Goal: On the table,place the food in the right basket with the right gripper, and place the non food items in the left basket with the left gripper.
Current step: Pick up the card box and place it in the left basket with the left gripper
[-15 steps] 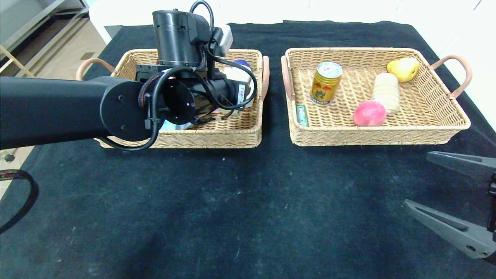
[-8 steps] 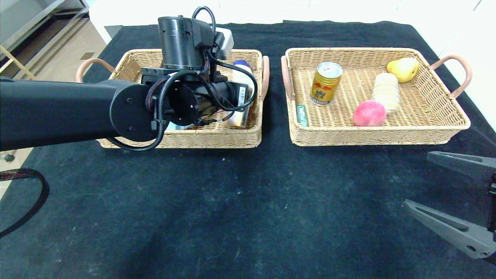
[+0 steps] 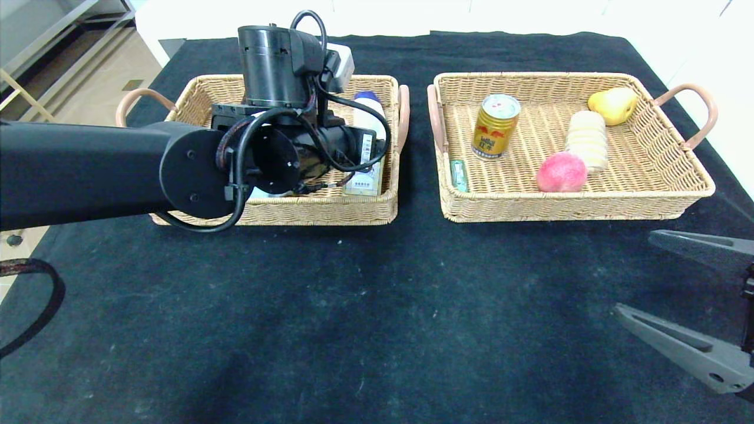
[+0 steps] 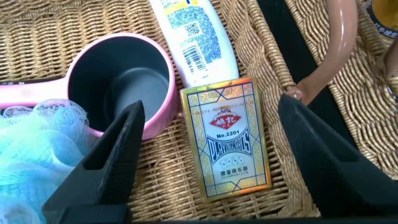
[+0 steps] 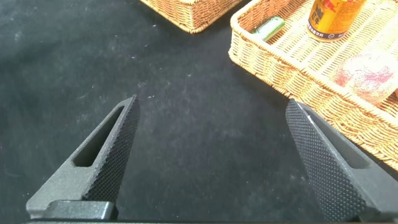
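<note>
My left gripper (image 4: 211,106) hangs open over the left basket (image 3: 306,209). The cream card box (image 4: 227,137) lies flat on the wicker between the jaws, and neither finger touches it. Beside it sit the pink saucepan (image 4: 121,81) and the pale-blue pouf (image 4: 31,143). The right basket (image 3: 648,171) holds the peach (image 3: 561,172), the gold can (image 3: 496,126) and the striped roll (image 3: 586,140). My right gripper (image 3: 633,272) stands open and empty above the black table (image 3: 353,306) near its front right.
A white bottle (image 4: 193,31) lies in the left basket next to the card box. A yellow pear (image 3: 612,105) and a small green item (image 3: 459,175) are in the right basket. My left arm crosses over the left basket's front.
The left jaws have spread wider, and the card box now lies free on the basket floor. The left wrist shifted slightly. The right arm has not moved.
</note>
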`<state>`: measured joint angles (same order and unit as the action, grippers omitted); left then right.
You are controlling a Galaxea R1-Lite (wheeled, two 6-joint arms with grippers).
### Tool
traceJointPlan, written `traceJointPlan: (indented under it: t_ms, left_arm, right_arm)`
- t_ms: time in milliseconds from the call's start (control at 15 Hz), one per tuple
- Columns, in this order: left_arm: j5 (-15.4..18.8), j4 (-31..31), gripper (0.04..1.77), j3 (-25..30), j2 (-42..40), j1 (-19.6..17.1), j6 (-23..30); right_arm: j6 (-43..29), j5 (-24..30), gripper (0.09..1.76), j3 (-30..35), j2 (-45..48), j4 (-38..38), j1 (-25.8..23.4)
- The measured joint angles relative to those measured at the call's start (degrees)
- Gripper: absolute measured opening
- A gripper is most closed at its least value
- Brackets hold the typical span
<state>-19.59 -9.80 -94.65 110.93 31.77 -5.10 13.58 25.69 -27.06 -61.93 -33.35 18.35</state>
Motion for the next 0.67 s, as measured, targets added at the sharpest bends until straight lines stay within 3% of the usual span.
traceJointPlan:
  t_ms: [333, 667]
  left_arm:
    - [0.8, 0.2, 1.63, 5.6, -4.0, 0.6, 0.2]
    - [3.9, 0.2, 1.67, 19.6, -14.1, 1.9, 0.0]
  right_arm:
    - [0.0, 0.0, 1.71, -0.1, -0.1, 0.0, -0.3]
    - [-0.2, 0.0, 1.71, -0.4, -0.3, 0.0, -0.7]
